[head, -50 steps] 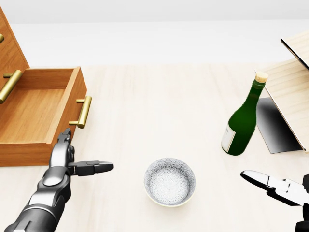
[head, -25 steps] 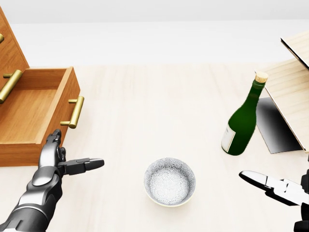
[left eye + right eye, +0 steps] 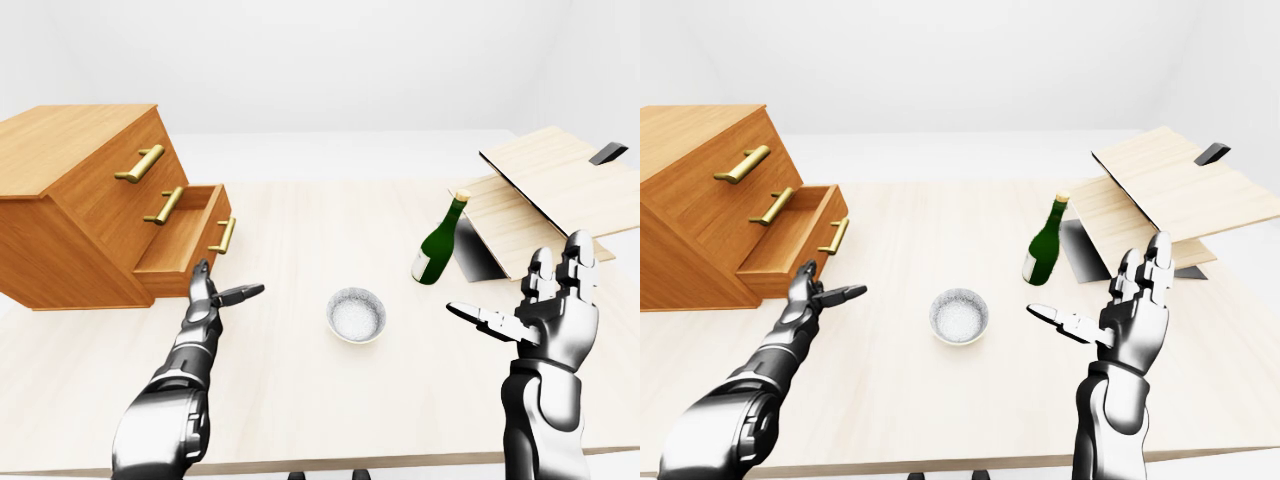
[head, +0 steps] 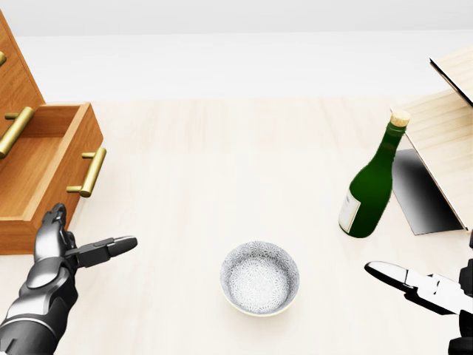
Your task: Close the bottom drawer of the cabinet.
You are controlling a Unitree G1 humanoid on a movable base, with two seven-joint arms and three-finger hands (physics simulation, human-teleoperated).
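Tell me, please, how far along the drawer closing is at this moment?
Partly done: the bottom drawer has slid further into the cabinet over the last second, yet still stands partly out. In hand: the open left hand presses by its near corner, beside the brass handle. Left: pushing it flush. The right hand hangs open, idle.

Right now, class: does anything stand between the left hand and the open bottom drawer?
Nothing visible does. The left hand is right at the bottom drawer; the bowl lies well right.
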